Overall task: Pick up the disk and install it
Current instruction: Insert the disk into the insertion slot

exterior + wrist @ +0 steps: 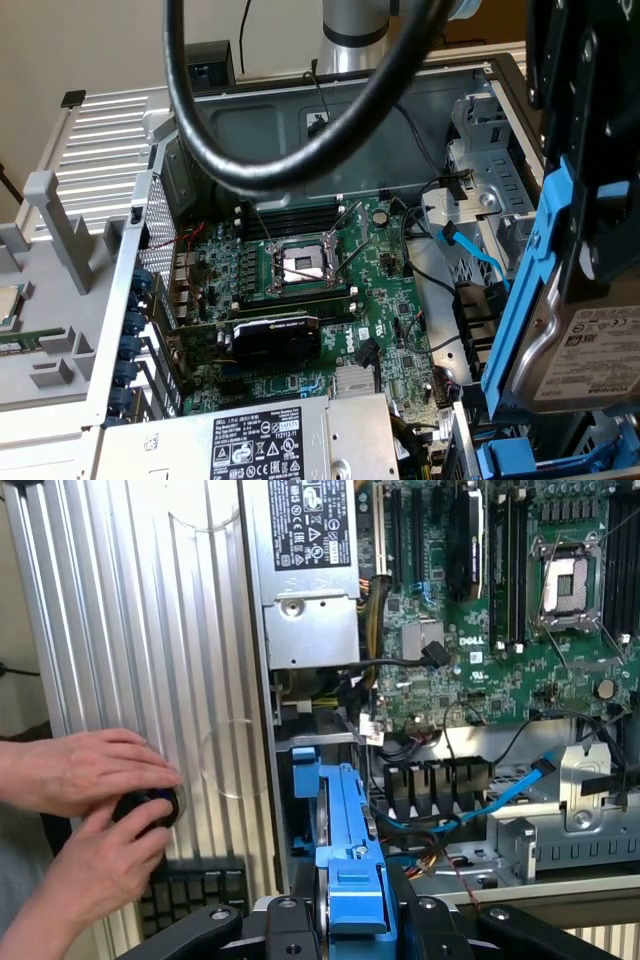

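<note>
**Exterior view.** The disk (590, 352), silver with a white label in its blue carrier, hangs on edge, lifted above the open computer case (150, 215) at the exterior view's right. It is beside the metal drive bay (490, 185) and not yet seated. A blue cable (478, 262) lies between the bay and the motherboard (330, 300).

**Wrist view.** The gripper (355, 915) has its black jaws set part-way apart and clamped on either side of the disk's blue carrier. The disk (345, 815) points down towards the case floor near the cables. A person's hands (95, 775) rest on a small black object (152, 808) on the ribbed panel (150, 630), well apart from the disk.

**Step, as judged.** Pickup is done and installation is in hand. Seating calls for the carrier to sit square to the bay and clear of the cables.
</note>
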Robot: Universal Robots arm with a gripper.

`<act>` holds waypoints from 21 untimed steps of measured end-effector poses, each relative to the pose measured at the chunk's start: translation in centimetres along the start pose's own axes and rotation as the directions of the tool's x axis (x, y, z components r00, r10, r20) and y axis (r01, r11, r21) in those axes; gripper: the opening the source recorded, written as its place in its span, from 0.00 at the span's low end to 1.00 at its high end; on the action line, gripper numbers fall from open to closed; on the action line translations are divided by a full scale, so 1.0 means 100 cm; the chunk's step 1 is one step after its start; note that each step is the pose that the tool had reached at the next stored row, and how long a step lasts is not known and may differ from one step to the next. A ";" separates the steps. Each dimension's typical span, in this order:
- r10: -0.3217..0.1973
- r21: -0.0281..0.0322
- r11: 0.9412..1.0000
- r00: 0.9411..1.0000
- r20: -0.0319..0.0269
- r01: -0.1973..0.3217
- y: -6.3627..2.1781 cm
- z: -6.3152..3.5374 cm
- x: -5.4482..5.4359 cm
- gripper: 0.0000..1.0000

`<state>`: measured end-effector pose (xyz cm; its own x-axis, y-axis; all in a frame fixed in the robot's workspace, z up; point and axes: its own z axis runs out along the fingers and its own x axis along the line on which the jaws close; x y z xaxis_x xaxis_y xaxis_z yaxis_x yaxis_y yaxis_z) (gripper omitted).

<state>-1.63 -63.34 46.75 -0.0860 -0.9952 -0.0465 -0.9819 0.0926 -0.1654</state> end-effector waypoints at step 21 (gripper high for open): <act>-0.036 -0.002 0.999 0.999 0.006 0.036 0.0021 0.0063 -0.006 0.37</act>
<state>-1.68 -62.74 46.12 -0.0494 -0.9977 -0.0465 -0.9846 0.0565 -0.1654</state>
